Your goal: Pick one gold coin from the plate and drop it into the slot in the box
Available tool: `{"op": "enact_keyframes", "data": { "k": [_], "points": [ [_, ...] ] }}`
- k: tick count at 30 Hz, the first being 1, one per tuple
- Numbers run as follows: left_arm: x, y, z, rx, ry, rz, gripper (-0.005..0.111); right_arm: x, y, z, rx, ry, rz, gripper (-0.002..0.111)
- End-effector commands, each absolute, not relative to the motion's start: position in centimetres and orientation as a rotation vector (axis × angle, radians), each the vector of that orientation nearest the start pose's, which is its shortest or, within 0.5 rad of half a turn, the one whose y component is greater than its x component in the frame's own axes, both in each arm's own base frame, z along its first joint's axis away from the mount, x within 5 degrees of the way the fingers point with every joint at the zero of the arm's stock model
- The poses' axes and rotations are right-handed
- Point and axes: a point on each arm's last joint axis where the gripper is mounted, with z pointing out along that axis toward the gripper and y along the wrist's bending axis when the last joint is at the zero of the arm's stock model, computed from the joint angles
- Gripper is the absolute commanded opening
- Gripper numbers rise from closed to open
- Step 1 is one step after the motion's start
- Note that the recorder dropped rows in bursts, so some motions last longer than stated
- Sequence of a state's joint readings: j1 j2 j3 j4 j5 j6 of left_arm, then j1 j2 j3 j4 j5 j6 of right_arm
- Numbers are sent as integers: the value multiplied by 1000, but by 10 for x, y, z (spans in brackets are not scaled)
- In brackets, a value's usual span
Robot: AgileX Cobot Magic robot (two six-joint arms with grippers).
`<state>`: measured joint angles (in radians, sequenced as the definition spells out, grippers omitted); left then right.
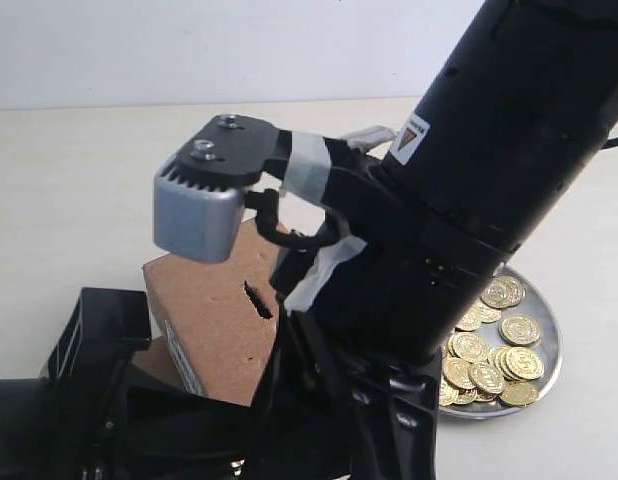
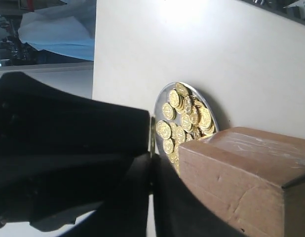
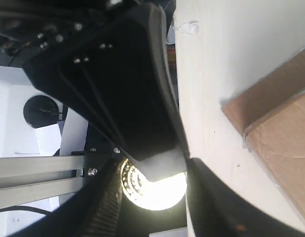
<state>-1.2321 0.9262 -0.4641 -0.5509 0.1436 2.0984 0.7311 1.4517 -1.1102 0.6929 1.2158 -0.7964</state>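
The brown box (image 1: 214, 325) stands left of centre, its dark slot (image 1: 257, 299) on the face turned up. The silver plate (image 1: 551, 345) lies at the right, heaped with gold coins (image 1: 494, 355). My right arm (image 1: 469, 180) crosses over the box and both grippers show at the bottom of the exterior view. In the left wrist view my left gripper (image 2: 152, 160) is shut, close beside the box (image 2: 241, 182), with the coins (image 2: 184, 116) beyond. A thin gold-tinted strip shows above its tips; it is a coin. My right gripper (image 3: 155, 182) is open and holds nothing; the box (image 3: 288, 143) lies to one side.
The grey wrist camera (image 1: 199, 215) hangs above the box. The black left arm (image 1: 89, 350) fills the lower left corner. A black arm part (image 3: 118, 84) and a bright round gold coin (image 3: 155, 190) sit ahead of the right gripper. Bare cream table (image 1: 69, 200) stretches behind the box.
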Motion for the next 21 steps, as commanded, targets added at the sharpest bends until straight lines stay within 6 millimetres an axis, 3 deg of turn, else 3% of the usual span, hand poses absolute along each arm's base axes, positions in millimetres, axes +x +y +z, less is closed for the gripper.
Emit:
{"op": "enact_keyframes", "data": {
  "k": [1,6,8,13,21],
  "points": [
    [55,-176,259,2024,364,103,0,168,212,303,-1713,2283,794,51],
    [68,-174,257,1998,503,110,0,175,184,347,-1508,2271,394,58],
    [80,-174,255,1998,562,147,0,171,171,366,-1429,2234,310,58],
    [123,-184,252,2104,652,245,0,143,144,399,-1308,2167,326,58],
    [185,-204,253,2422,662,303,0,107,110,421,-1240,2094,338,58]
  ]
}}
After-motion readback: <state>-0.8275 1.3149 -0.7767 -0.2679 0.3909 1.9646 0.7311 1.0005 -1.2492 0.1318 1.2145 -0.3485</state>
